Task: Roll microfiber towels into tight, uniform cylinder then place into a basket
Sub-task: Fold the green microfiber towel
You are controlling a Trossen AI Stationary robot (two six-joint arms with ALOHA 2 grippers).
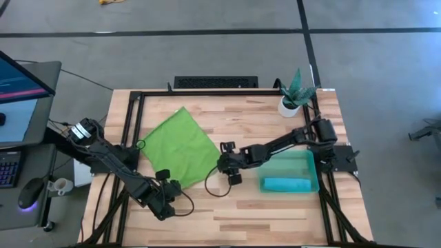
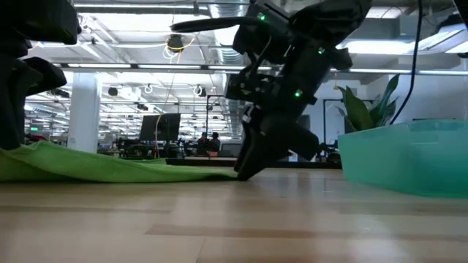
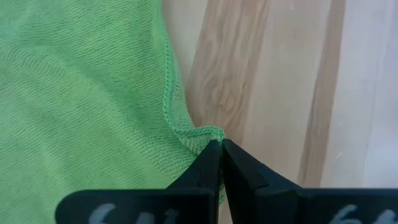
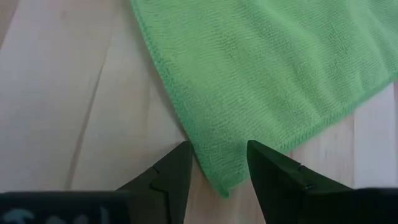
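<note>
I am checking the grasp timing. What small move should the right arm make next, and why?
Probably shut the right end effector: its open fingers straddle a corner of the green towel, while the left end effector is already pinching another corner.

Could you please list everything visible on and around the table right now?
green towel: one, lime green, spread flat on the table's left half.
blue towel: one, sky blue, rolled, lying inside the basket.
basket: one, translucent teal, on the table's right side.
potted plant: one, green in a white pot, far right corner of the table.
table: one, light wood with a black frame.
monitor: one, on a side desk left of the table.
left claw: one, dark, shut on the green towel's near corner.
right claw: one, dark, open, its fingers on either side of the towel's right corner.
</note>
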